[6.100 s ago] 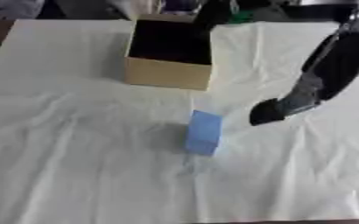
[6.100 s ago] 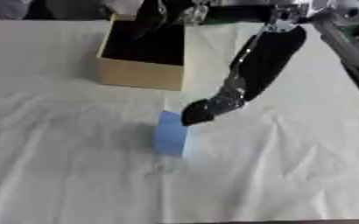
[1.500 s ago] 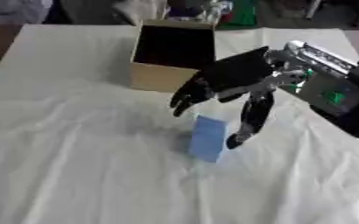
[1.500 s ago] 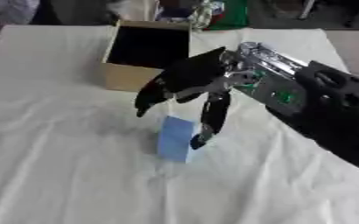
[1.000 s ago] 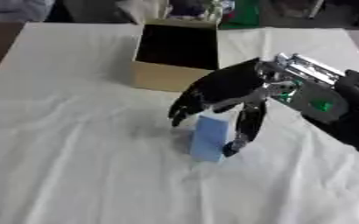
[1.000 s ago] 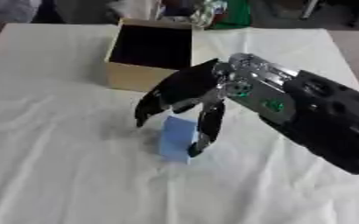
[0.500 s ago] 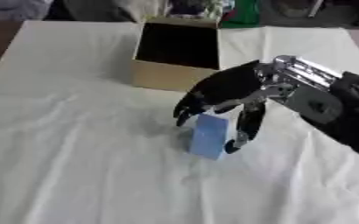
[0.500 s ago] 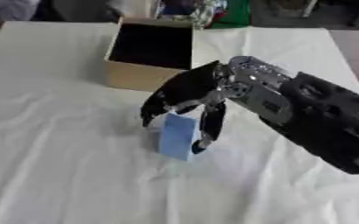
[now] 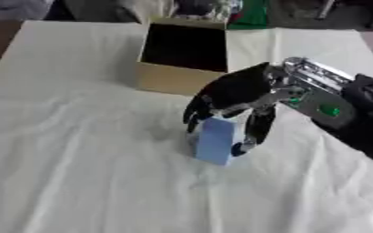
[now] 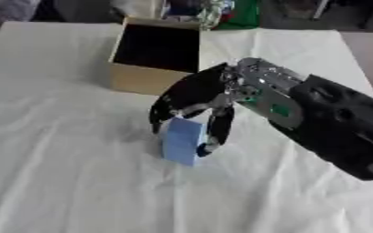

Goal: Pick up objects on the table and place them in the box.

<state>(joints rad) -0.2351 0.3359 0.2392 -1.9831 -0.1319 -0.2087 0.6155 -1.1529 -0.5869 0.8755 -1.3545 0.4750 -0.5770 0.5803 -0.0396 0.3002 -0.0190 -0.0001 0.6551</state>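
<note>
Since half a second ago the right hand (image 9: 231,93) has come down about the blue block (image 9: 216,140), its fingers lower down the block's sides; block and box sit where they did.

Right hand: black, entering from the right edge of the view on a black and silver forearm with a green mark. Fingers (image 9: 196,111) curl down over the block's top and left side; the thumb (image 9: 258,129) runs down the block's right side with its tip near the block's lower right corner. Contact at the tips cannot be told for certain, but the hand is wrapped round the block.

Blue block: light blue, rectangular, standing upright and slightly tilted on the white cloth (image 9: 78,173), near the middle of the table. Its base rests on the cloth.

Cardboard box (image 9: 172,78): open-topped, tan walls, dark interior, standing near the far edge of the table, beyond the block and slightly to its left, apart from it. What the interior holds cannot be made out.

White cloth: creased, covering the table from edge to edge, with brown tabletop showing at the far left corner.

Left hand: not seen in either view.
</note>
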